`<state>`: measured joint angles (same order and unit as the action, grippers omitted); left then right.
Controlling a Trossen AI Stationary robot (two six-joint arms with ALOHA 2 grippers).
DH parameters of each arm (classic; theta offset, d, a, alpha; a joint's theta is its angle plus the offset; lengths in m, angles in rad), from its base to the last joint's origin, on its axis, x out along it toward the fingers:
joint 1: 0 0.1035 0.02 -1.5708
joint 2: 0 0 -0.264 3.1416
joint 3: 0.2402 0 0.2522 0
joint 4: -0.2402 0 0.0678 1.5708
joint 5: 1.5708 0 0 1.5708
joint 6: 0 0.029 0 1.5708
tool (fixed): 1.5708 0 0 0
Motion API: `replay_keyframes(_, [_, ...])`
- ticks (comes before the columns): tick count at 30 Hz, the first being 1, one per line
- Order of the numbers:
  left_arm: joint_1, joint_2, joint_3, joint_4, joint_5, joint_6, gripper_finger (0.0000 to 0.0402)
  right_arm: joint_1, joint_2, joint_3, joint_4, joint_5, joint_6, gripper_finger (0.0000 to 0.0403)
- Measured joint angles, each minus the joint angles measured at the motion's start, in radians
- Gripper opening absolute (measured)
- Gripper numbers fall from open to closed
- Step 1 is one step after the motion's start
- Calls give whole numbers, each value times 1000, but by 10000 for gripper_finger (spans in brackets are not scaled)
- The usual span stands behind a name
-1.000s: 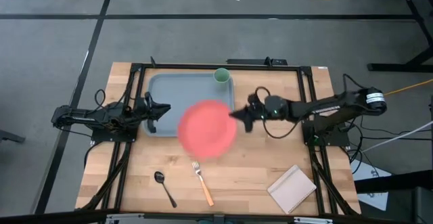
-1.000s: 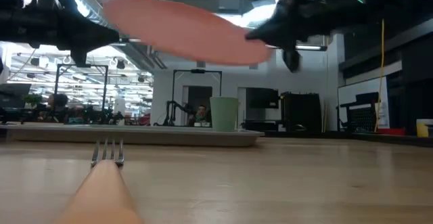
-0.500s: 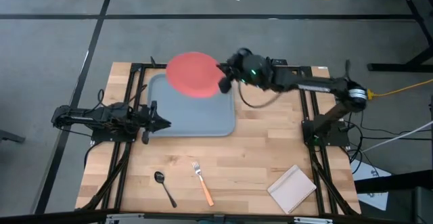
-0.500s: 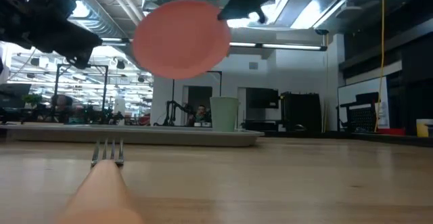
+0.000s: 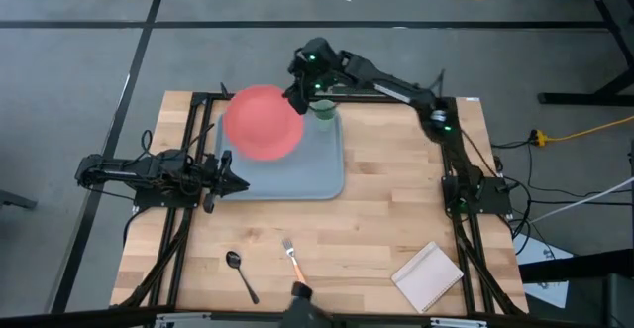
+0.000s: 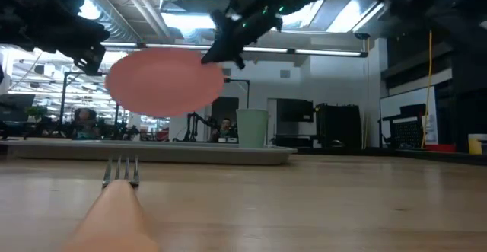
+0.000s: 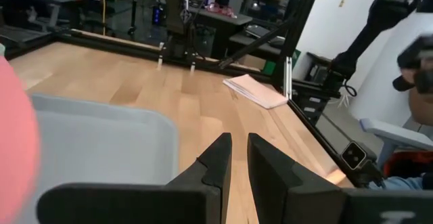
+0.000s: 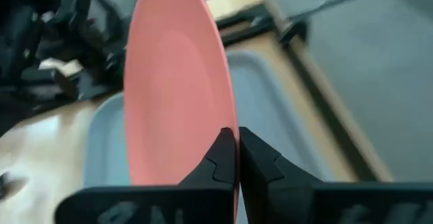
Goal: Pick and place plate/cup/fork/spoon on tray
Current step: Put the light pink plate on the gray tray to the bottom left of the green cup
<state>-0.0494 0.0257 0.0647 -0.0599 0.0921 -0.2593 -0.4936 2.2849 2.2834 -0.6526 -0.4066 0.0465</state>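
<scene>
My right gripper [image 5: 295,98] is shut on the coral-red plate [image 5: 263,122], held above the far left part of the grey-blue tray [image 5: 297,169]; the plate also shows in the low view [image 6: 163,82]. The pale green cup [image 5: 324,109] stands on its base in the tray's far right corner. The fork [image 5: 296,266] and the dark spoon [image 5: 240,273] lie flat on the table near its near edge. My left gripper [image 5: 226,176] waits at the tray's near left corner, its fingers [image 7: 223,156] nearly together and empty. My right gripper pinches the plate's rim [image 8: 229,119] between its two fingers, at the plate's far right edge [image 5: 293,106]. The fingers come slanting from the far right. The plate is lifted clear above the tray and tilted.
A tan notepad [image 5: 428,276] lies at the table's near right corner. Black frame rails [image 5: 203,120] run along the table's sides and far edge. A small dark object [image 5: 300,298] shows at the near edge. Bare wood lies between the tray and the cutlery.
My right gripper has carried the plate from the tray's near right edge toward the far edge and the left, up over the tray. The plate has stayed clear of the tray and has changed its tilt. My left gripper has shifted slightly toward the near edge.
</scene>
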Motion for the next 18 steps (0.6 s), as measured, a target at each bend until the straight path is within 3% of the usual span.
replay_keyframes(2, [0, 0, 0, 3, 0, 0, 41, -10, 70, 75, -44, -65, -1, 4])
replay_keyframes(6, [0, 0, 0, 3, -3, 0, 41, -27, 102, 6, 43, -191, 28, 4])
replay_keyframes(18, [0, 0, 0, 1, -56, 7, 41, -6, 154, -15, -6, -115, 28, 4])
